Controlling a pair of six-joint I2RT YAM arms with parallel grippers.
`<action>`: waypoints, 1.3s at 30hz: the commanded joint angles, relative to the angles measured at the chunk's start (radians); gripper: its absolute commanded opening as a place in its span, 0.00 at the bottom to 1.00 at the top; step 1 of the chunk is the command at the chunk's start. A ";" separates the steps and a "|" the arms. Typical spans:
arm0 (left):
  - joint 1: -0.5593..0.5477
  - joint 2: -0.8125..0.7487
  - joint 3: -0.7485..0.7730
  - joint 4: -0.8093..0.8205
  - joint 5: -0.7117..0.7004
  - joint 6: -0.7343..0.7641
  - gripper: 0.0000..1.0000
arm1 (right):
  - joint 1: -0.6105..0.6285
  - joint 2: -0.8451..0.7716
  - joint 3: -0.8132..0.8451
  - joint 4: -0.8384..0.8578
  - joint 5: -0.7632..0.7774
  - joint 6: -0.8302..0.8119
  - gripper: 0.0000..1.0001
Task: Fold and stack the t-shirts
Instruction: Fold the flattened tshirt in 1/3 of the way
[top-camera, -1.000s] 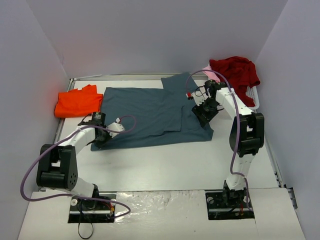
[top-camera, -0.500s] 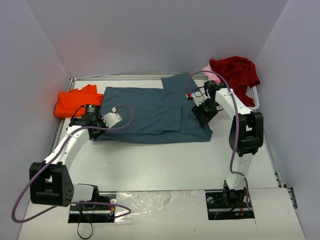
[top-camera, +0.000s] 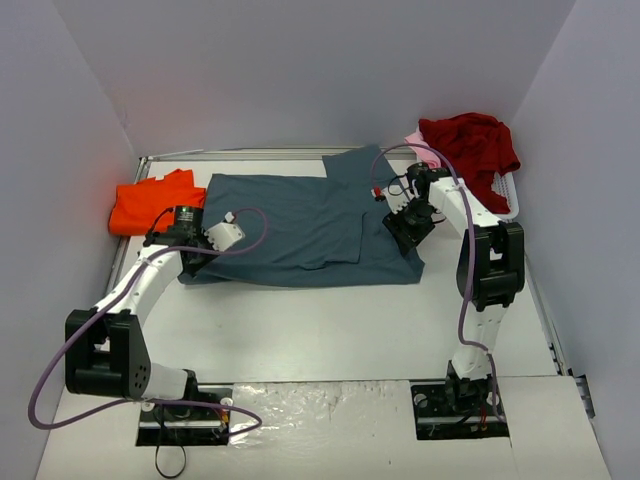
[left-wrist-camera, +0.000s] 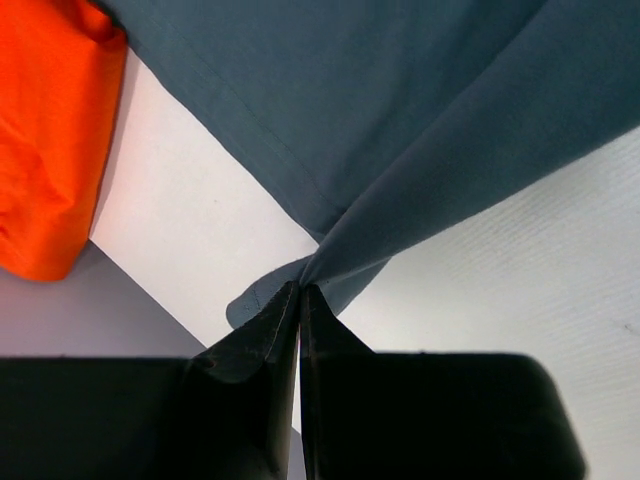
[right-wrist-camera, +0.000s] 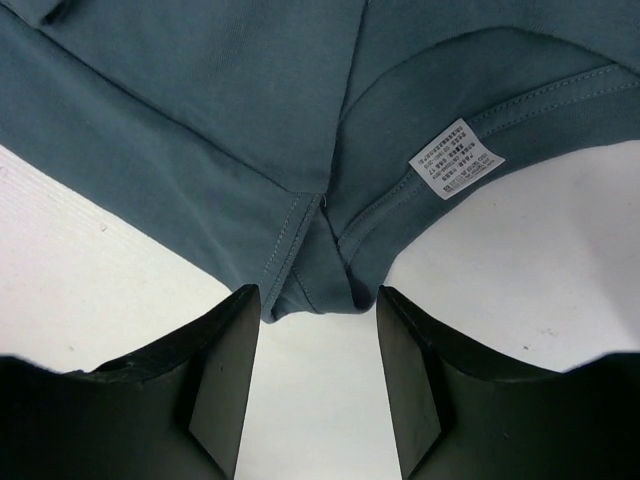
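Pinched the near-left corner of the slate blue-grey t-shirt (top-camera: 290, 225) with the left fingers (left-wrist-camera: 250, 345), shut tight on the bunched cloth. Held the right fingers (right-wrist-camera: 225, 390) partly apart, straddling that shirt's edge near the white label (right-wrist-camera: 457, 160) without clamping it. Found the shirt spread across the middle of the bench (top-camera: 330, 320), with the orange t-shirt (top-camera: 155, 205) just beside its left end and the dark red t-shirt (top-camera: 470, 145) heaped on the basket (top-camera: 510, 190) at far right.
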 joint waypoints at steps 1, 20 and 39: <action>-0.012 0.009 0.038 0.078 -0.033 -0.031 0.02 | -0.002 0.015 0.017 -0.028 0.008 0.015 0.46; -0.052 0.250 0.075 0.338 -0.094 -0.143 0.02 | 0.000 0.060 0.066 -0.028 0.001 0.030 0.47; -0.056 0.405 0.061 0.410 -0.145 -0.186 0.02 | 0.053 0.235 0.266 -0.070 -0.121 0.016 0.47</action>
